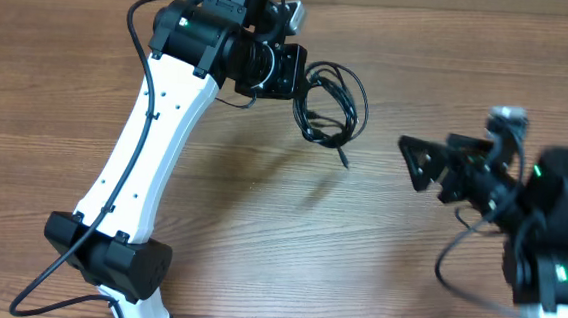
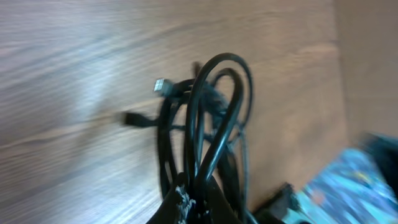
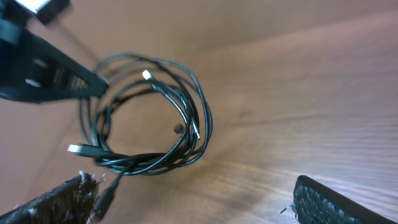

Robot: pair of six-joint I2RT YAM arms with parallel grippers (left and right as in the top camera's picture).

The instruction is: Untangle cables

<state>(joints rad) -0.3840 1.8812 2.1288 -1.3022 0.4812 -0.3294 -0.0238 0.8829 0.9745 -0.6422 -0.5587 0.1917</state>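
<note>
A tangled bundle of thin black cables (image 1: pixel 330 107) hangs in loops from my left gripper (image 1: pixel 292 74), which is shut on it and holds it above the wooden table near the far edge. In the left wrist view the loops (image 2: pixel 208 118) rise from between the shut fingers (image 2: pixel 198 198), with a silver plug end (image 2: pixel 163 86) sticking out. My right gripper (image 1: pixel 422 161) is open and empty, to the right of the bundle and apart from it. The right wrist view shows the coil (image 3: pixel 152 118) hanging ahead of its open fingers (image 3: pixel 205 202).
The wooden table (image 1: pixel 288 240) spreads below both arms. The left arm's white link (image 1: pixel 150 140) crosses the left half of the table. A bluish patterned object (image 2: pixel 354 180) shows at the right edge of the left wrist view.
</note>
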